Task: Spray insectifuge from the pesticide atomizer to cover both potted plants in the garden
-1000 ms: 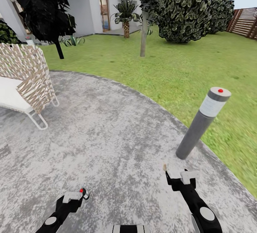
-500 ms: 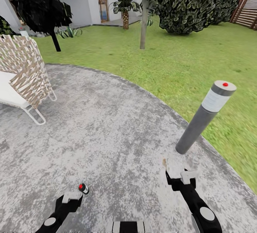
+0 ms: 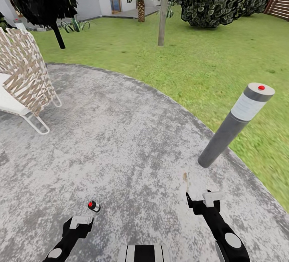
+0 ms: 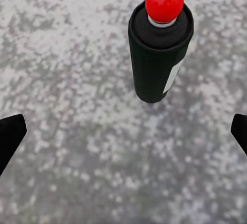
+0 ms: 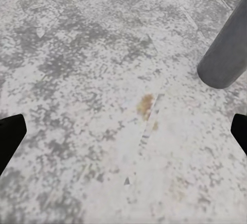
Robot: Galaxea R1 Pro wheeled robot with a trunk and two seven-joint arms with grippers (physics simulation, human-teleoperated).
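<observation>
One pesticide atomizer (image 3: 94, 206) stands upright on the stone patio (image 3: 120, 133), well in from its grass edge, long axis vertical, red cap up, white label apparently facing right. Just on the near side of it, the left gripper (image 4: 123, 131) hangs with fingers spread wide, holding nothing; the right gripper (image 5: 123, 131) is likewise spread near the grey bollard (image 3: 235, 125).

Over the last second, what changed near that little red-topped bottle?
The left end effector drew back from the pesticide atomizer, which now stands free on the stone patio; the camera tilted down. The right end effector held its place, open.
</observation>
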